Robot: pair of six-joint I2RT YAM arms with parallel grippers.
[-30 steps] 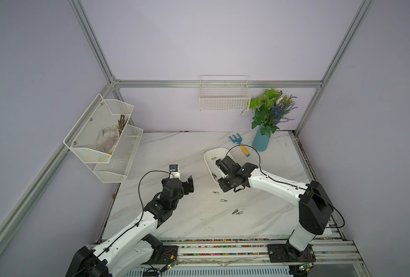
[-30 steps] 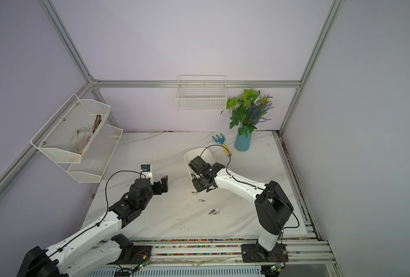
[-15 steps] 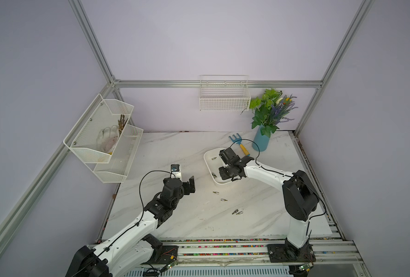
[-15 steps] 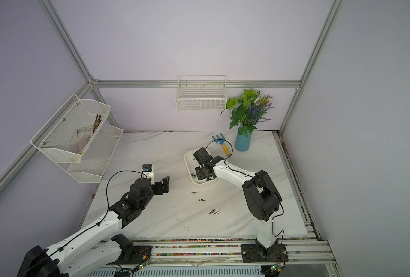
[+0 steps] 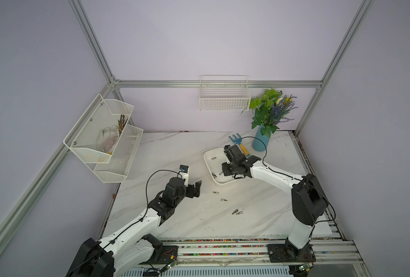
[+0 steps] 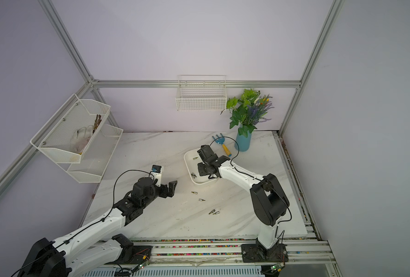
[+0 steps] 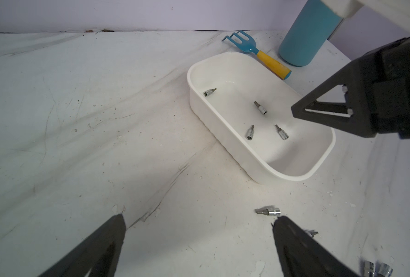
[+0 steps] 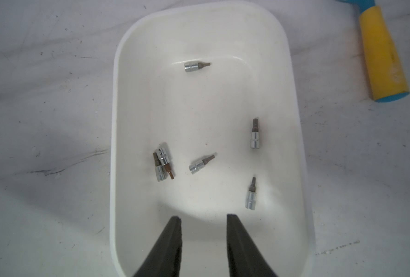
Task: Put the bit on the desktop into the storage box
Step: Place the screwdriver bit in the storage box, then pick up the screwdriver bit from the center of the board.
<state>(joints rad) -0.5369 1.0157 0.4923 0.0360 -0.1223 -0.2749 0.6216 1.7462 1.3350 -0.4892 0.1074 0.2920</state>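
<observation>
The storage box [image 8: 211, 108] sits on the worktop [image 5: 189, 223] at about 1 o'clock from its centre and holds six bits [image 8: 201, 164]. A touching pair [image 8: 162, 163] of them lies by one long wall. Four loose bits [image 5: 223, 199] lie on the worktop at 6 o'clock of the box. At 9 o'clock, the wall-mounted mesh rack [image 5: 89, 124] carries a pale glove [image 5: 108, 140] in its upper tier.

The right claw [image 8: 203, 217] hangs over the box's 5 o'clock part, released, with nothing between its fingers. The left claw [image 7: 199, 219] hovers spread wide and empty at 8 o'clock of the box.

Against a second ago, the four loose bits lie where they did, the left arm has barely shifted, and the right claw, then clenched, has parted.

The right wrist view shows all six bits in the box. The left wrist view shows only four, because the near wall hides the pair. Only the top views take in the rack.
</observation>
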